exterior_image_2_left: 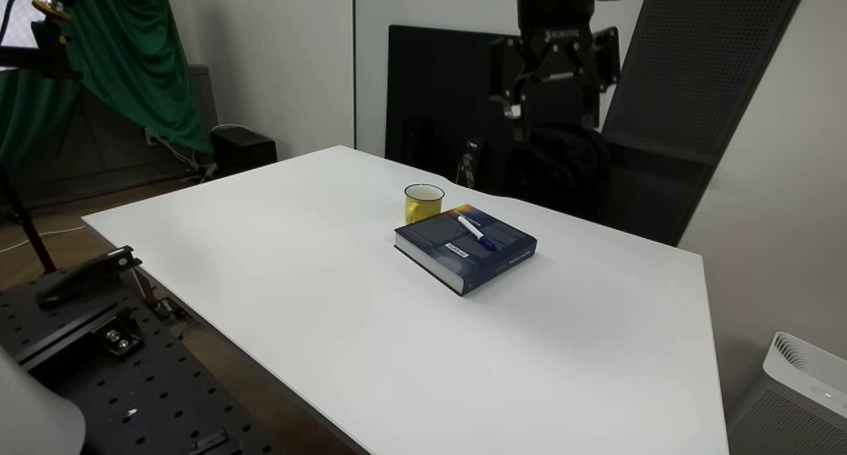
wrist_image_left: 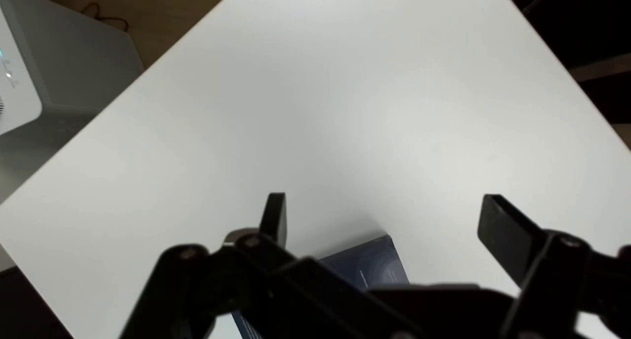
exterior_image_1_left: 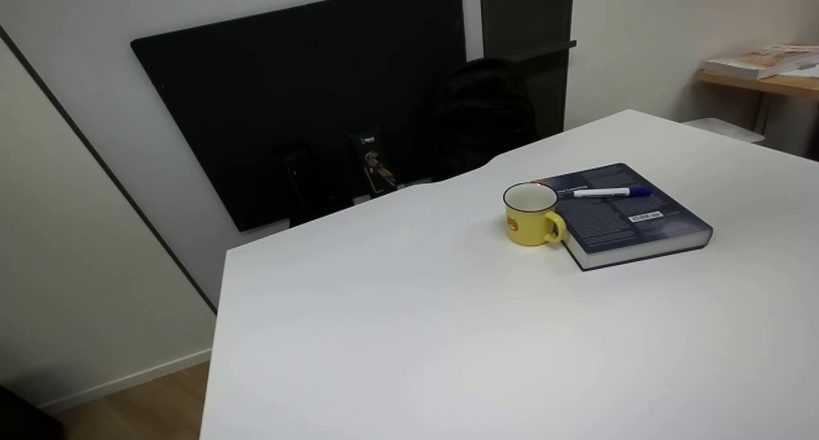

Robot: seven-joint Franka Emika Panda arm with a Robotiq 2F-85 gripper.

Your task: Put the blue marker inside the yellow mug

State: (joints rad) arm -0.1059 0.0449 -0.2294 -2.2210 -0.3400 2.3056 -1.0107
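Exterior view: near the wavy edge of the tabletop (exterior_image_2_left: 271,243), the marker (exterior_image_2_left: 476,232) was seen on the book (exterior_image_2_left: 463,261) beside the mug (exterior_image_2_left: 427,208), the gripper (exterior_image_2_left: 556,119) held spread.

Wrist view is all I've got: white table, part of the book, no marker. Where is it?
Observer: The marker lies on top of the book in both exterior views.

Operator: Drop target?

Observer: The yellow mug stands upright on the table, right beside the book; whether the two touch I can't tell.

Operator: Which end of the marker is nearer it?

Observer: The white end; the blue one points away.
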